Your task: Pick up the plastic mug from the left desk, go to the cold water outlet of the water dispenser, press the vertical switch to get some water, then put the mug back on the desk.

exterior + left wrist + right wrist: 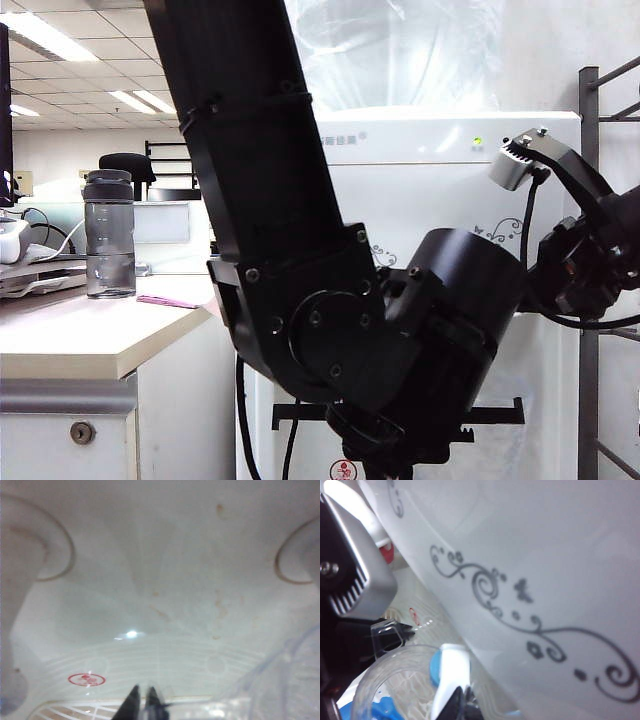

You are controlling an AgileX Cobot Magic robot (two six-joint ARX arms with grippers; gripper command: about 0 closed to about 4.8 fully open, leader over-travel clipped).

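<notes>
1. Plastic mug (380, 680) off the desk (90, 335), mouth open beneath the cold water outlet (435, 667).
2. Vertical switch (452, 672) just ahead of the right end effector (462, 706), long axis in line with its closed, empty tips; right arm clearly nearer.
3. Left end effector (142, 702) pinched shut, apparently on the mug.
4. Water dispenser (450, 190) lettering too small to read; grey bottle (109, 235) at 9 o'clock in the exterior view.

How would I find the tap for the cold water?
Look for the tall white water dispenser with grey swirls. In its tap nook, the cold water outlet hangs over the clear plastic mug. Its collar is blue; the neighbouring tap shows red.
</notes>
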